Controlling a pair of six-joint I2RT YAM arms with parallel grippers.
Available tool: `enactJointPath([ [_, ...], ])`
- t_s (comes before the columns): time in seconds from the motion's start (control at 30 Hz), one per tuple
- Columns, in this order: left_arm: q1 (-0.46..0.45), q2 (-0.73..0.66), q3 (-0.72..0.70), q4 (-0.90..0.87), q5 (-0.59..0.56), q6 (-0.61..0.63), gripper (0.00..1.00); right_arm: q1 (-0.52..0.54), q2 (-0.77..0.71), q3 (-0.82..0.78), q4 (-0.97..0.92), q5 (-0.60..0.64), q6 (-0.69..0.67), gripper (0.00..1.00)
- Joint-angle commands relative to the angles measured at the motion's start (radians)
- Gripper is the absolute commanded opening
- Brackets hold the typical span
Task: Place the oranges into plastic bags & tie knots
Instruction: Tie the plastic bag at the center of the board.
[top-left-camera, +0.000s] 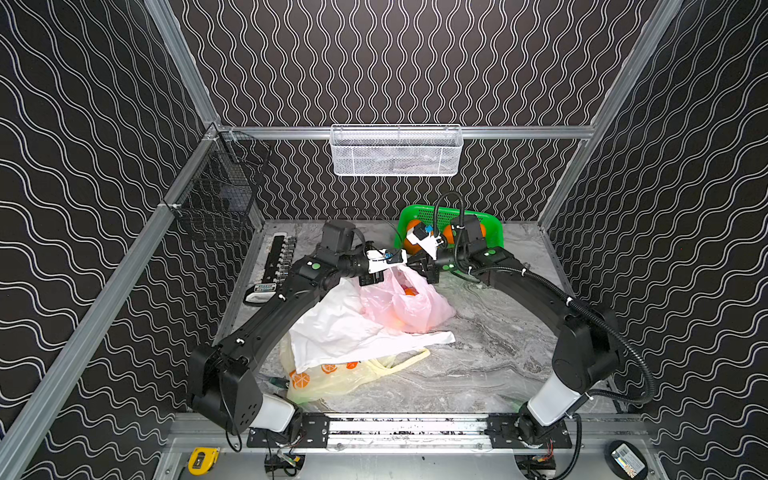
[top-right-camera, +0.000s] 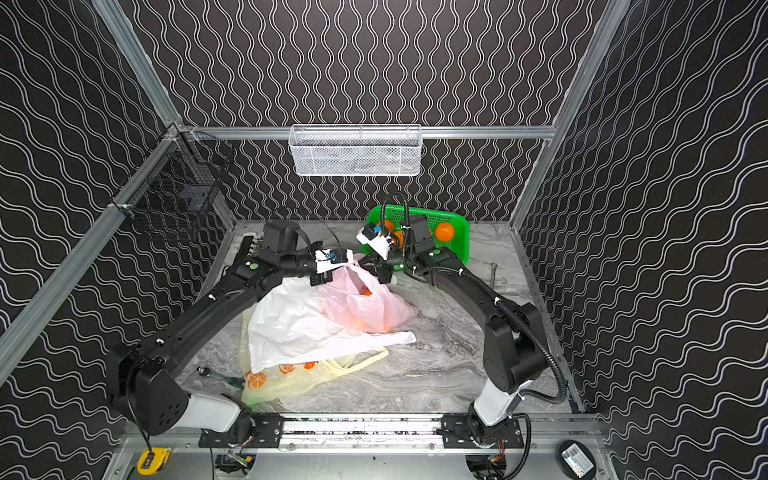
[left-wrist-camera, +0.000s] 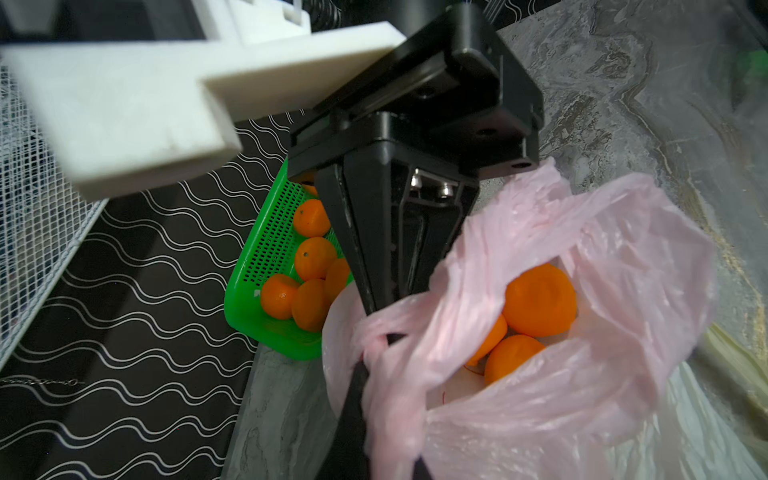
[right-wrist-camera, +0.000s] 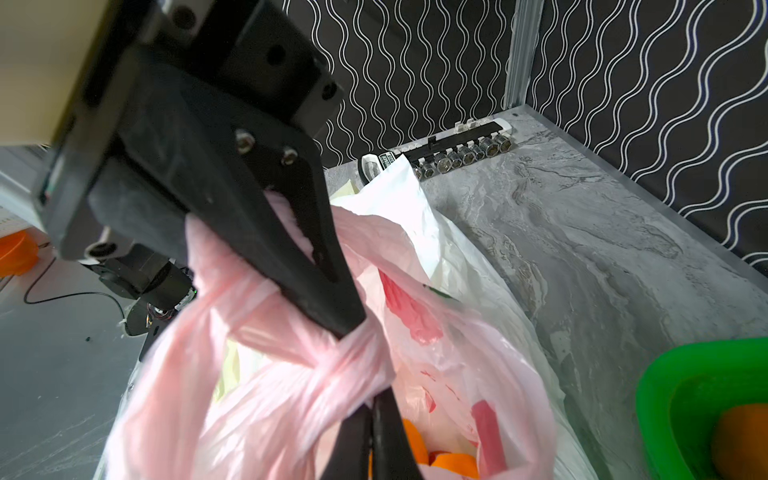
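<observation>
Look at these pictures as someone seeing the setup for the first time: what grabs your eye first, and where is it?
The pink bag at the middle of the table, its twisted top pinched by the left pincer and right pincer, both shut on it, with oranges showing inside. Behind it sits a bright green basket holding more oranges; a white bag and a yellow bag lie nearer the front.
</observation>
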Motion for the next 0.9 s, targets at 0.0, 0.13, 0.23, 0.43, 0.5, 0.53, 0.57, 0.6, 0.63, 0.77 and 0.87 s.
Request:
enactJointPath([
  [0.0, 0.007, 0.002, 0.043, -0.121, 0.086, -0.012, 0.0, -0.002, -0.031, -0.004, -0.002, 0.026, -0.023, 0.0],
  [0.13, 0.019, -0.003, 0.075, -0.222, 0.168, -0.009, 0.0, -0.002, -0.055, -0.009, -0.065, 0.048, -0.059, 0.0],
  [0.23, 0.026, 0.0, 0.096, -0.28, 0.216, -0.009, 0.08, -0.002, -0.075, -0.039, -0.09, 0.066, -0.074, 0.0],
  [0.43, 0.026, 0.009, 0.111, -0.297, 0.252, -0.025, 0.21, 0.001, -0.098, -0.091, -0.103, 0.063, -0.076, 0.0],
  [0.5, 0.026, 0.007, 0.115, -0.298, 0.256, -0.027, 0.26, 0.001, -0.096, -0.099, -0.104, 0.061, -0.071, 0.0],
  [0.53, 0.026, 0.003, 0.114, -0.299, 0.252, -0.028, 0.28, 0.001, -0.097, -0.103, -0.101, 0.06, -0.069, 0.0],
  [0.57, 0.026, -0.004, 0.109, -0.295, 0.246, -0.031, 0.29, 0.0, -0.099, -0.107, -0.095, 0.062, -0.064, 0.0],
  [0.6, 0.027, -0.016, 0.099, -0.28, 0.236, -0.037, 0.32, 0.001, -0.102, -0.114, -0.083, 0.065, -0.057, 0.0],
  [0.63, 0.026, -0.035, 0.084, -0.257, 0.225, -0.049, 0.36, 0.001, -0.106, -0.118, -0.075, 0.065, -0.051, 0.0],
  [0.77, 0.027, -0.138, -0.006, -0.126, 0.164, -0.14, 0.55, 0.001, -0.106, -0.115, -0.075, 0.065, -0.049, 0.0],
  [0.87, 0.027, -0.237, -0.113, -0.014, 0.086, -0.258, 0.58, 0.002, -0.108, -0.122, -0.063, 0.063, -0.044, 0.0],
])
